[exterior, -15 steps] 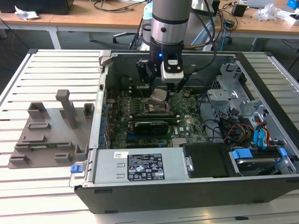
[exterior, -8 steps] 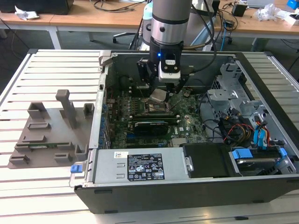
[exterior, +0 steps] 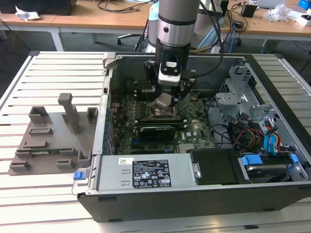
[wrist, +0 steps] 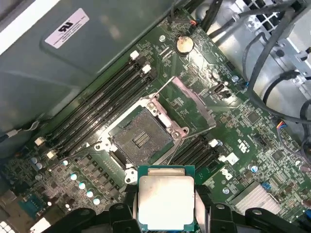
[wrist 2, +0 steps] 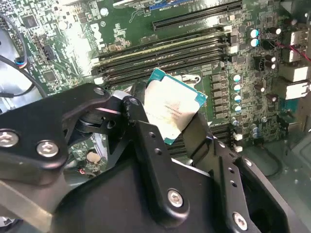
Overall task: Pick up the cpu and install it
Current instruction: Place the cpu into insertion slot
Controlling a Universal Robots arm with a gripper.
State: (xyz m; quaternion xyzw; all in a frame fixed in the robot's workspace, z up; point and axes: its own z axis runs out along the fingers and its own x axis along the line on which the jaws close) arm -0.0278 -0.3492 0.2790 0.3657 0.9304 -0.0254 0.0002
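Pincer (wrist: 165, 208) clenches the cpu (wrist: 166, 196) by its edges over the motherboard (wrist: 252, 141), near the open socket (wrist: 141, 138); pickup looks done, seating remains

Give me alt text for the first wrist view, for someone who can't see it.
The gripper holds the cpu, metal top facing the camera, clear of the empty socket on the green motherboard. The socket's frame is swung open, with memory slots alongside.
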